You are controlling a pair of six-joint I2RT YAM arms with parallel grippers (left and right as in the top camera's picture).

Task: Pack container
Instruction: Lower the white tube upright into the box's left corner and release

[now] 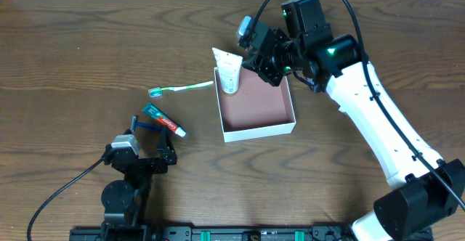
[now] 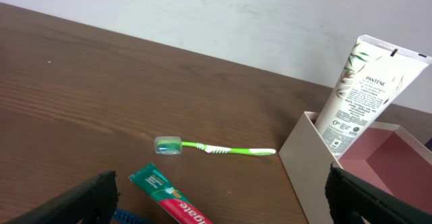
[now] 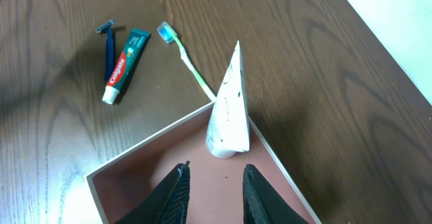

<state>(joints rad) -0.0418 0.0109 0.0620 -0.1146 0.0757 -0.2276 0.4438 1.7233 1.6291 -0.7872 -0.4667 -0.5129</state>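
The place reads as a robotics lab bench, not a home. Two robot arms, the white-shelled right arm (image 1: 378,117) and the black left arm (image 1: 127,170), stand by a black rail (image 1: 218,234) at the near edge of a dark wood-grain table (image 1: 73,45), and a black cable (image 1: 69,183) trails loose across it. Behind the table is a plain white wall (image 2: 223,15). The toiletries — a toothbrush (image 1: 185,87), a toothpaste tube (image 3: 121,65), a razor (image 3: 109,48) — lie spaced out beside a white container (image 1: 259,131) like test props.
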